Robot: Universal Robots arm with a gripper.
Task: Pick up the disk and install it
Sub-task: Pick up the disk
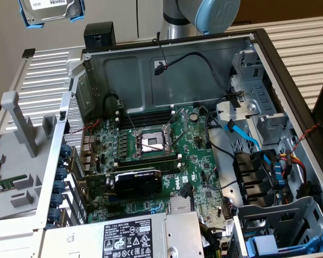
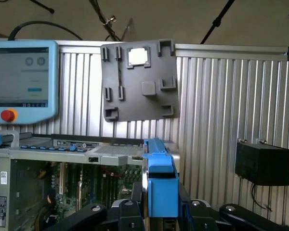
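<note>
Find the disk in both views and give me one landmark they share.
Exterior view: the disk is in the air at the exterior view's top left, label showing, outside the open case.
Wrist view: the disk stands edge-on, blue frame toward the camera, clamped in the gripper.
Shared landmark: the grey fixture plate beside the case.
</note>
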